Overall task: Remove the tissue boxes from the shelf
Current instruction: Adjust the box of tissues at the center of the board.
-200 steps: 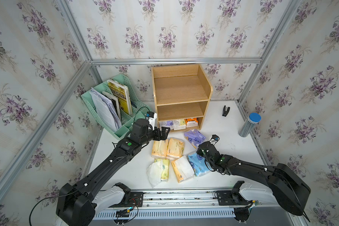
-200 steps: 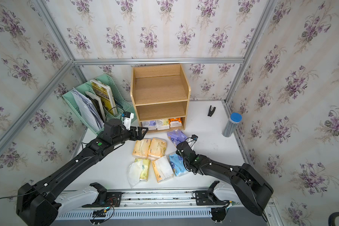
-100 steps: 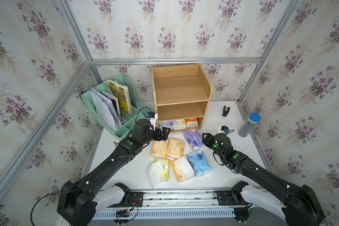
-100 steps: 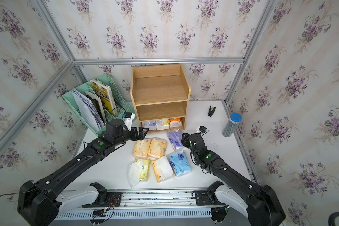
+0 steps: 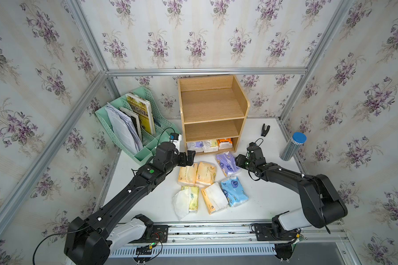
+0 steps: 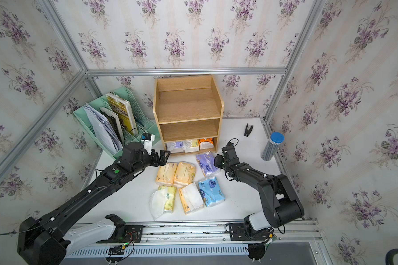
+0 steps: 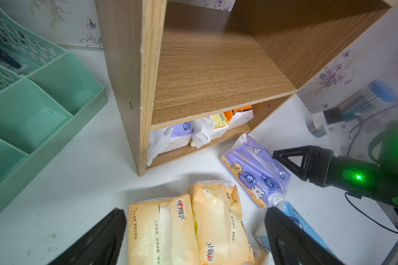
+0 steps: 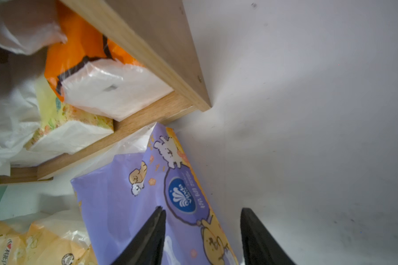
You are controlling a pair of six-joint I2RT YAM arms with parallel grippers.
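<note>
Nine tissue packs (image 5: 203, 173), namely three pale orange (image 5: 187, 173), two purple (image 5: 228, 161), two yellow (image 5: 192, 198), one light blue (image 5: 234, 191) and one bright orange (image 5: 225, 142), plus one wooden shelf (image 5: 213, 103), one mint green file rack (image 5: 145, 153), one blue-capped cylinder (image 5: 293, 148), one small black clip (image 5: 264, 130) and two robot arms (image 5: 133, 190)

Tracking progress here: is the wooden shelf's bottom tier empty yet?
Not empty. The light-brown wooden shelf holds three plastic-wrapped tissue packs in its bottom tier; both upper tiers are bare.

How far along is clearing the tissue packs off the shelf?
Done: six tissue packs lie on the table; the shelf has bare upper tiers. In hand: nothing; left gripper and right gripper are open, the right at the purple pack. Left: three packs in the bottom tier.
</note>
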